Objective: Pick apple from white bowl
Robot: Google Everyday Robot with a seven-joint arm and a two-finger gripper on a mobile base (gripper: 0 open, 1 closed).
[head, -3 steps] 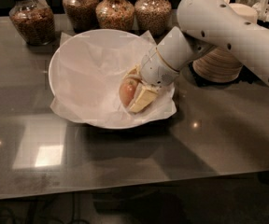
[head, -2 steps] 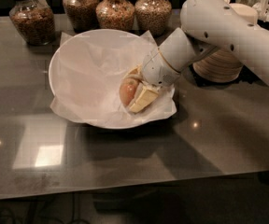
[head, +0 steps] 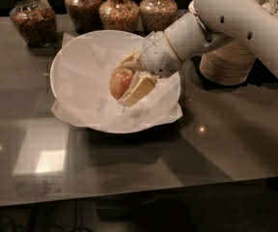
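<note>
One apple [head: 120, 81] sat clamped between the two fingers of the gripper [head: 127, 82] in the right half of the white bowl [head: 53, 74], and its round skin could have let it slip out onto the bowl's crinkled paper [head: 83, 83].

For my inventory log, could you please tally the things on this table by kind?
jars: 4
bowl: 1
apple: 1, gripped by the hand over the bowl
plate stack: 1
Total: 7, not counting the other items at the back right
</note>
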